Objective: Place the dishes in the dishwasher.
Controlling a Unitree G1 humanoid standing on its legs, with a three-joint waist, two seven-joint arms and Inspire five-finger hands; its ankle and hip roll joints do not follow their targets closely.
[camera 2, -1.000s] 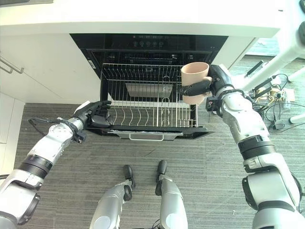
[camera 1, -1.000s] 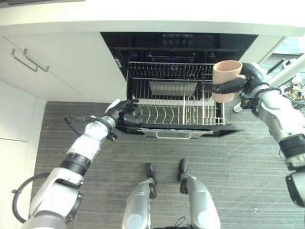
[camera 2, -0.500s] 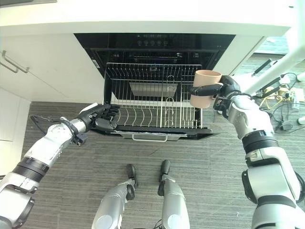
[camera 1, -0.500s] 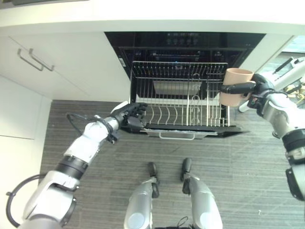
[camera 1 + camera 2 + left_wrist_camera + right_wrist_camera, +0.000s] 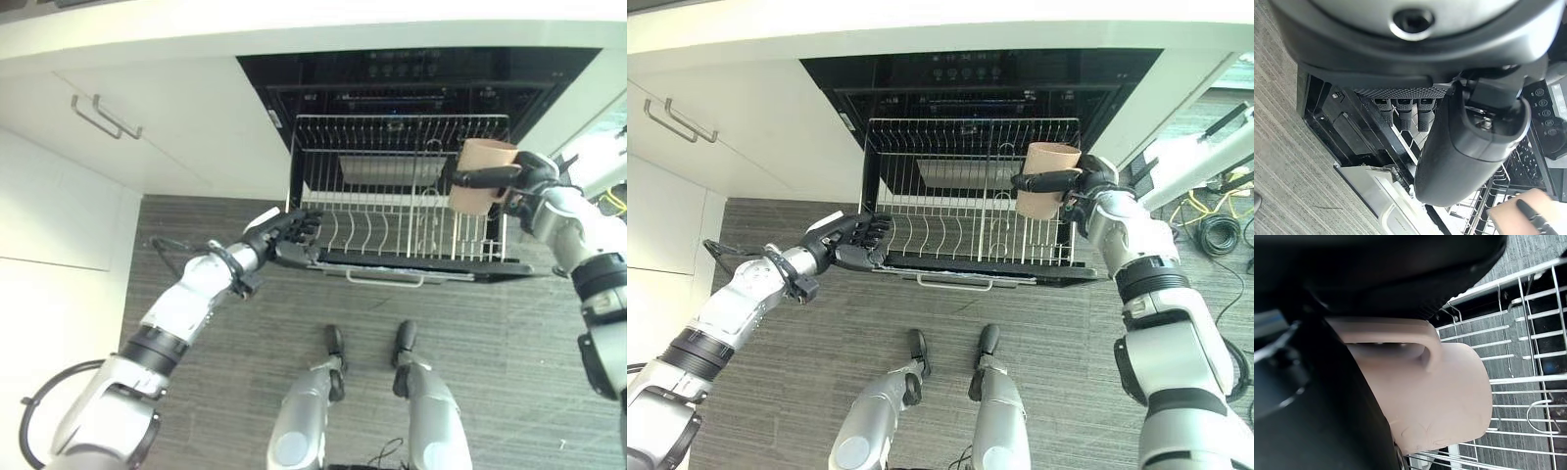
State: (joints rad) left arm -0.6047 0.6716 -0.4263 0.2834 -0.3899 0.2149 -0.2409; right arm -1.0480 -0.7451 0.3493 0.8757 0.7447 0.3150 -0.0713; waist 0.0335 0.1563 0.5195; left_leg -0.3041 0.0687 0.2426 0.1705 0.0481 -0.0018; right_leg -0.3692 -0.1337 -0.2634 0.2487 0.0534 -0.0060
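Currently right hand (image 5: pixel 1095 183) is curled round the tan mug (image 5: pixel 1046 180), holding it tipped well over above the right side of the pulled-out wire rack (image 5: pixel 965 211). Left hand (image 5: pixel 850 242), fingers open, rests at the rack's front left corner at the open dishwasher (image 5: pixel 980 78).

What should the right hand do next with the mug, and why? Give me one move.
Probably lower the mug into the wire rack. The right hand holds it above the rack's right side, not yet set down, and the left hand is at the pulled-out rack's front left corner.
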